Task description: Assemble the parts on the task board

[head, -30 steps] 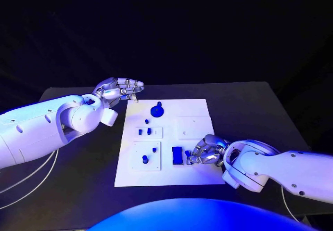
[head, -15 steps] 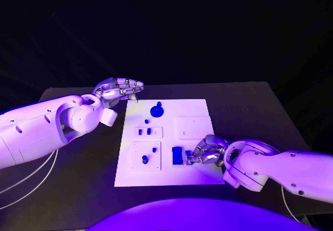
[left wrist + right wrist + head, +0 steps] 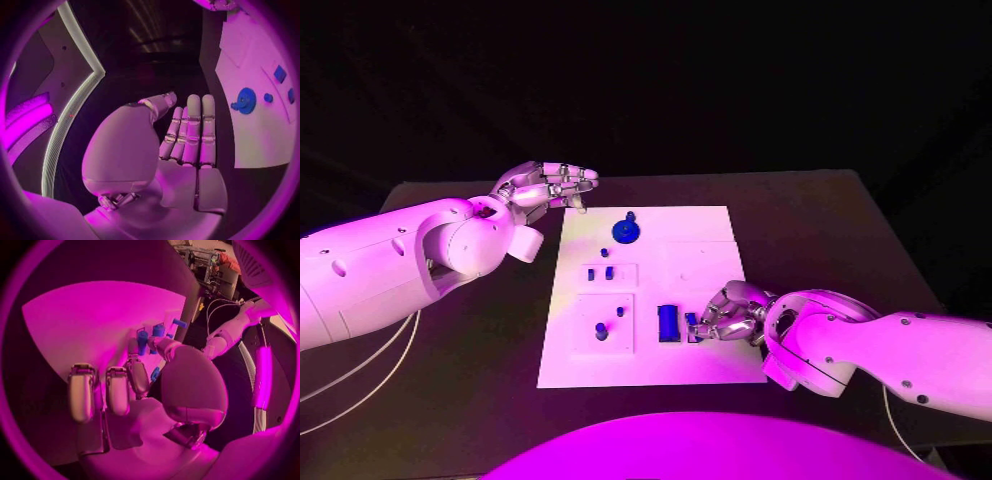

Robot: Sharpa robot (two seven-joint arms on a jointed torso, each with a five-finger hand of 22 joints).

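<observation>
We saw the right hand [image 3: 728, 316] nearest the robot, lying low over the near right part of the board [image 3: 711, 372]. Its fingers were curled in around a small blue part [image 3: 691, 327] at the board surface. In the right wrist view the thumb and one finger [image 3: 139, 377] met at a blue piece [image 3: 154, 373], while the other fingers of the right hand [image 3: 131, 390] were curled back toward the palm. Whether the part was gripped or only touched, we could not tell with certainty; it read as a pinch.

Just beside that hand, toward the board's middle, stood a blue block [image 3: 668, 322]. Left of it we saw a recessed tile [image 3: 604, 322] with a small blue peg [image 3: 602, 330] in it. Farther along, a smaller tile [image 3: 609, 274] carried two short blue pegs [image 3: 599, 273]. A plain white tile [image 3: 700, 266] lay to its right.

Near the far edge sat a round blue disc [image 3: 627, 231] with a knob; the left wrist view showed it as a disc [image 3: 244, 100] on the board [image 3: 250, 135].

Farthest off, the left hand [image 3: 545, 186] hovered above the table [image 3: 473, 360] at the board's far left corner. Its fingers [image 3: 194, 131] lay straight and pressed together, with the thumb stretched out, apart from the palm of the left hand [image 3: 169, 155], and it held nothing.
</observation>
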